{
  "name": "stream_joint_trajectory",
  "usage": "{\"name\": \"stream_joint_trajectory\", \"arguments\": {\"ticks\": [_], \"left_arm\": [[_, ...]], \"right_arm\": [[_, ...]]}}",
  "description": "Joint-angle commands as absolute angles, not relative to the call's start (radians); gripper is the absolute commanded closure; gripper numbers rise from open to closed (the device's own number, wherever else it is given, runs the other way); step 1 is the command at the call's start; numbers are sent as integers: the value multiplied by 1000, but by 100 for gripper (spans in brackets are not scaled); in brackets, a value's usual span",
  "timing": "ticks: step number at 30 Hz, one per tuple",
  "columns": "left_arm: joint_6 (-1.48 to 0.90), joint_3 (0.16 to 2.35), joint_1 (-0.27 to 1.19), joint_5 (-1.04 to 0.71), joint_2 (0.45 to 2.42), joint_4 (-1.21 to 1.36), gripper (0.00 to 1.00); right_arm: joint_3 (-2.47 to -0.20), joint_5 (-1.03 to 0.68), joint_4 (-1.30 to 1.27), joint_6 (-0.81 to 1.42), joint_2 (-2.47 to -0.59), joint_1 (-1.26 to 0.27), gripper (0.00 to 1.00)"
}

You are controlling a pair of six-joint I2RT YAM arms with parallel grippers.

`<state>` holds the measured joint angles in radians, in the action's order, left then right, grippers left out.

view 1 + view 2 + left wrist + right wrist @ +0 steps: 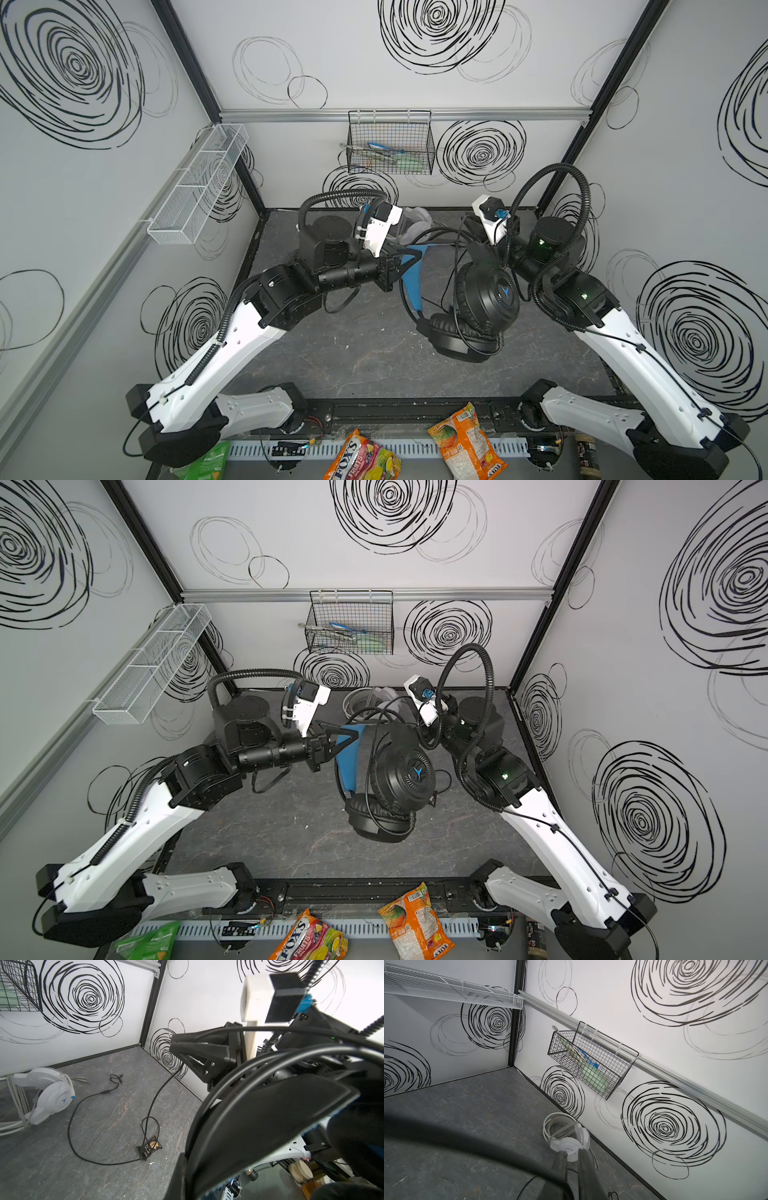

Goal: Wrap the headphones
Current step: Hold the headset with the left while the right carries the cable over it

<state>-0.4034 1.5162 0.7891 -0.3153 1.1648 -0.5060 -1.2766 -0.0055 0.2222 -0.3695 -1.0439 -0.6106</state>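
Headphones, both top views: black headset (488, 297) (409, 773) at centre right, hung by its headband (411, 286) over the grey table (332, 365); contact of the lower cup with the table not clear. White headset (409, 226) at upper centre by the back wall, cable coiled round it, judged already wrapped.
Top views, left gripper (409, 259): clenched on the blue-lined headband, probably to steady the frame as a spool for the cable.
Top views, left arm (249, 332): reaching in from lower left, forearm near level, wrist turned sideways toward centre.
Top views, right arm (582, 299): folded up from lower right, elbow high, wrist tipped toward upper centre behind the black cup; fingertips hidden here.
Left wrist view, right gripper (173, 1044): above centre, black cable (153, 1101) running between the jaws and dropping to the table, likely fed for a turn round the headband (270, 1109) filling the lower right.
Left wrist view, loose end: long slack loop at lower centre, plug (119, 1077) near the white headset (47, 1097) at left; much winding left, by judgement.
Right wrist view, right gripper (571, 1153): bottom centre, jaws parted by a narrow gap, white headset (569, 1142) showing through it; firm pinch on the cable not confirmable.
Right wrist view, black headset: only a dark blurred arc (467, 1142) across lower left, close under the camera.
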Motion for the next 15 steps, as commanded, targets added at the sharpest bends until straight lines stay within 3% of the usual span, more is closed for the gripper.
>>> {"name": "stream_joint_trajectory", "arguments": {"ticks": [1, 12, 15], "left_arm": [[-443, 1574, 784, -332, 1163, -395, 100], [-458, 1652, 791, -302, 1193, -355, 100], [-443, 1683, 800, -277, 1206, -378, 100]], "right_arm": [[-1259, -37, 181, -334, -1052, -603, 84], [-1128, -142, 17, -224, -966, -549, 81], [-1112, -159, -4, -190, -955, -524, 90]]}}
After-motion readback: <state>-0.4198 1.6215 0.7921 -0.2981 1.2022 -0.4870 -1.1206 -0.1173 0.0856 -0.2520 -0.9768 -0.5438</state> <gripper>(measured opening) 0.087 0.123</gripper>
